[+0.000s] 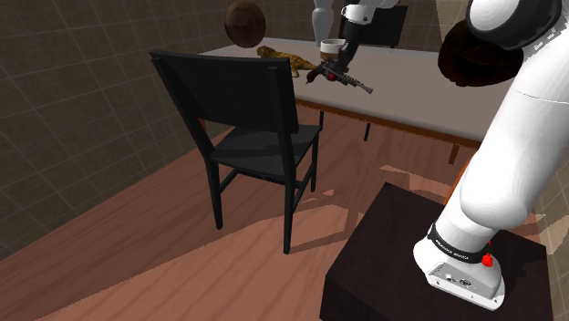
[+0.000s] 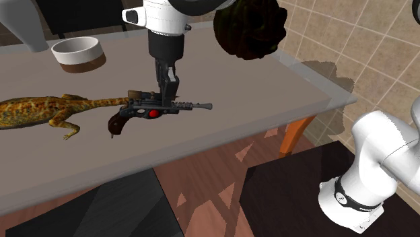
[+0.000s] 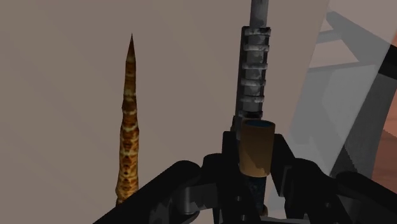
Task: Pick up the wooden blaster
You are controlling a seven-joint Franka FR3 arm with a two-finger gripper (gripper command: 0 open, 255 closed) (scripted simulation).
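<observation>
Here my gripper (image 2: pixel 167 89) was clamped narrow around the dark, brown-handled blaster (image 2: pixel 153 110), which was held over the table (image 2: pixel 269 87) near the long edge facing the chair (image 1: pixel 239 100), just beside the lizard (image 2: pixel 40 111).

Table (image 2: pixel 269 87): grey top, with an orange-brown leg (image 2: pixel 296 134) under the corner at the second exterior view's right. You have three items on or over it.

- Blaster (image 2: pixel 138 111): dark body, brown grip, red spot on its side. It is held grip down near the front edge, barrel toward that view's right.
- Lizard figure (image 2: pixel 40 111): mottled yellow-brown, with its tail running alongside the blaster. You cannot tell whether they touch.
- Bowl (image 2: pixel 77 52): white over a brown base, upright, farther back and well apart from both.
</observation>
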